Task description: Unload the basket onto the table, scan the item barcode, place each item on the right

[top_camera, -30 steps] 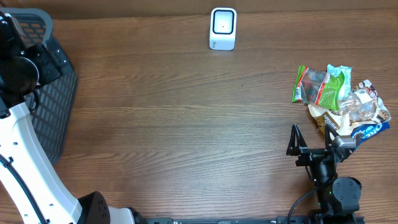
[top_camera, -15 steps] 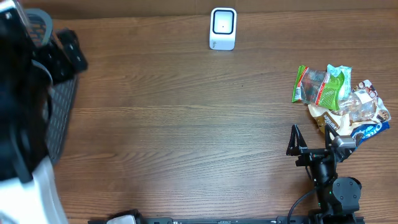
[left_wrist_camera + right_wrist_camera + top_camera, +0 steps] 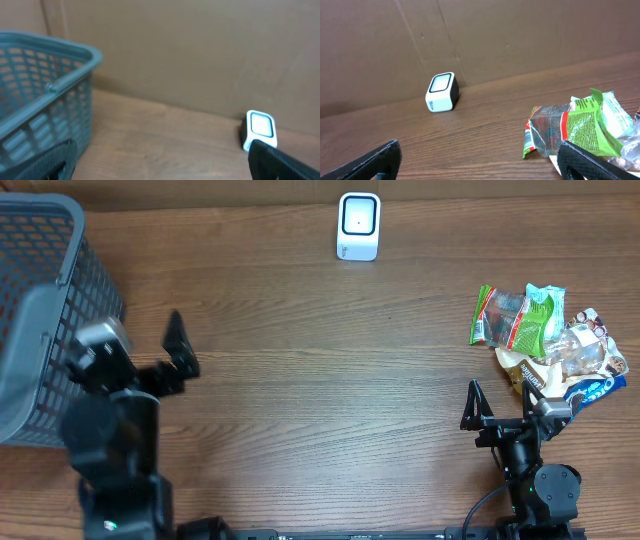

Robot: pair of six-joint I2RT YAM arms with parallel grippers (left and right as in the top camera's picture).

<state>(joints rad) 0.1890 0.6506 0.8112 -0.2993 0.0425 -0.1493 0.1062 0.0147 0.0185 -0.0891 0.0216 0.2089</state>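
Observation:
The white barcode scanner point(image 3: 359, 225) stands at the table's far edge, and shows too in the left wrist view point(image 3: 261, 127) and the right wrist view point(image 3: 442, 92). A green and red snack packet point(image 3: 505, 318) lies at the right, on a pile of packets point(image 3: 565, 360). Its barcode edge faces the right wrist camera point(image 3: 529, 136). My right gripper point(image 3: 508, 408) is open just in front of that pile, holding nothing. Beside the basket at the left, my left gripper point(image 3: 135, 350) is open and empty, far from the packets.
A grey mesh basket point(image 3: 40, 290) fills the left end of the table and looms at the left of the left wrist view point(image 3: 45, 95). A brown cardboard wall point(image 3: 520, 35) backs the table behind the scanner.
The left arm has swung down from over the basket at the upper left to the near left of the table. More of the basket now shows. The right arm has not moved.

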